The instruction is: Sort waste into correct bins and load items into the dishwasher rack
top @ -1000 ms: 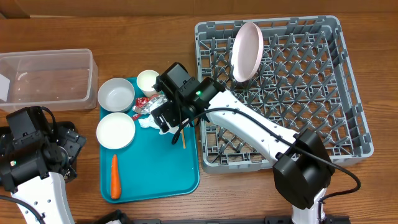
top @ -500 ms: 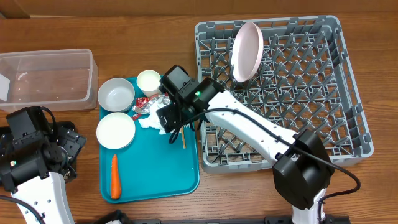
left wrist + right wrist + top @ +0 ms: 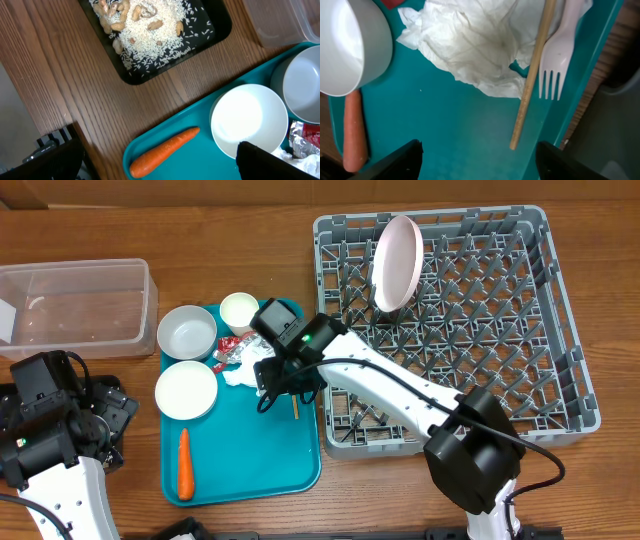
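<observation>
**Overhead.** The right claw [image 3: 272,388] hangs over the teal tray [image 3: 250,470], close to the tray's right edge and beside the dishwasher rack [image 3: 560,380]. Just under it, toward the worktop's front edge, one end of the thin wooden stick [image 3: 294,409] shows. Its long axis runs roughly front to back. The arm's own body covers the fingers here, so their spread cannot be judged from this view. The crumpled napkin [image 3: 236,375] lies against the claw on the side away from the rack. The left arm [image 3: 45,425] sits by the worktop's front-left corner, well apart from the stick, so the right arm is plainly the nearer.

**Left wrist.** The left claw [image 3: 158,159] is spread wide and holds nothing. Below it lie the carrot [image 3: 165,152] and the whitish bowl [image 3: 248,119], both on the teal tray. Off that tray is the black tray [image 3: 127,80], carrying the rice and nut scraps [image 3: 145,25]. The stick is not in this view.

**Right wrist.** The fingers [image 3: 395,162] stand apart with nothing between them but the tray.
- The wooden stick lies directly ahead, its long axis pointing away from the claw and roughly square to the line joining the two fingers.
- Its near end falls between the tips, off-centre toward the finger at the tray's right edge.
- Its far part rests over the napkin.
- The white fork [image 3: 555,55] lies just beside the stick on the tray-edge side, tines toward the claw.

**Judgement.** A grasp on the stick would call for a slight shift toward the tray edge before descending. The fork is close enough to be caught with it.
</observation>
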Robot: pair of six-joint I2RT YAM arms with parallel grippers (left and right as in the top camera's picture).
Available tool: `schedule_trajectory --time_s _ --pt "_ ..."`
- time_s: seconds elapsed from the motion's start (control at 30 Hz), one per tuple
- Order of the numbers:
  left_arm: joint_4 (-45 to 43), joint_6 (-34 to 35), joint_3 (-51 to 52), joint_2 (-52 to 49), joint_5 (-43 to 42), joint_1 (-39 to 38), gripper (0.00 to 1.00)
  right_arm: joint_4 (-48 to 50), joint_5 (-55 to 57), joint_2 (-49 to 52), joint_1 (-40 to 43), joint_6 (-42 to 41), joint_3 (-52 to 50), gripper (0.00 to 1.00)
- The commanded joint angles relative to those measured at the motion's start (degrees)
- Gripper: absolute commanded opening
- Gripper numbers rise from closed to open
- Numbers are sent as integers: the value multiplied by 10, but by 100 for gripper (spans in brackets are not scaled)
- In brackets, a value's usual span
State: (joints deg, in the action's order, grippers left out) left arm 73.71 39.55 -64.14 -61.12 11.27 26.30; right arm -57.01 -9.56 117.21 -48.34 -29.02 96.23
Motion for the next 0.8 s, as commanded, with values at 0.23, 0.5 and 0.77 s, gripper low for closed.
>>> schedule_trajectory --time_s 0.23,0.5,0.77 --pt "0 11 -9 4 9 3 100 14 10 12 -26 -38 12 77" --pt "-1 11 -9 4 9 3 100 17 40 12 -17 -38 22 100" --pt "-1 11 -9 4 9 3 100 -70 38 7 34 28 179 100"
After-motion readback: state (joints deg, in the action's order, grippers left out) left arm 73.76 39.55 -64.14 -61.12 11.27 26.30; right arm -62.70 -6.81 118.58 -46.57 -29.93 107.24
